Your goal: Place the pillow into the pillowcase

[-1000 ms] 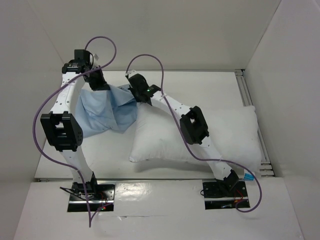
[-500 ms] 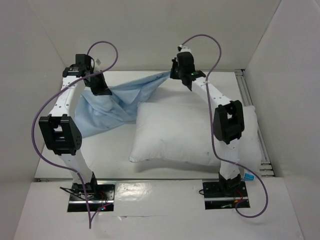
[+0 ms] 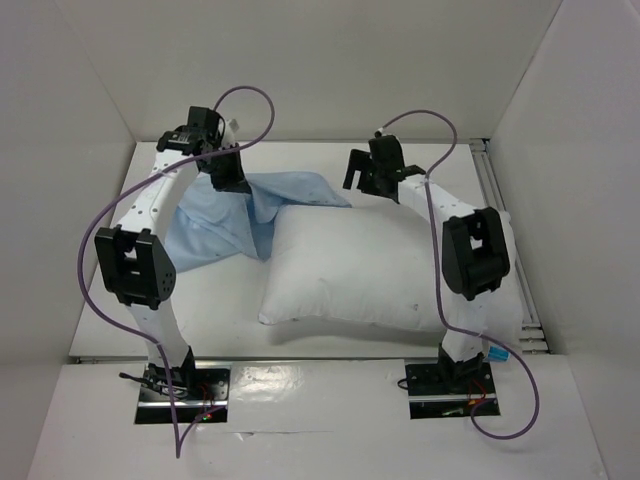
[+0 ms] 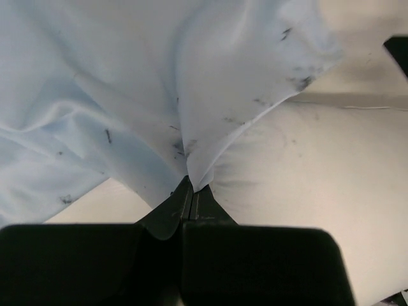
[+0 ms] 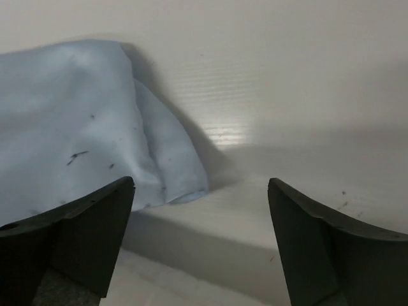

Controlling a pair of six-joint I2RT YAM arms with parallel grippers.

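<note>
The plump white pillow lies across the middle and right of the table. The limp light blue pillowcase is bunched at its left, and one flap drapes over the pillow's far left corner. My left gripper is shut on a pinch of the pillowcase, its fingertips pressed together on the cloth above the pillow. My right gripper hovers over the pillow's far edge, open and holding nothing. In the right wrist view the gripper frames the pillowcase's loose corner.
White walls close in the table at the back and both sides. A metal rail runs along the right edge. Purple cables loop off both arms. A small blue tag shows at the pillow's near right corner, by the right arm's base.
My right gripper has opened and let go of the pillowcase. The stretched edge has dropped onto the pillow's far left corner. My left arm has shifted right with its pinch of cloth.
</note>
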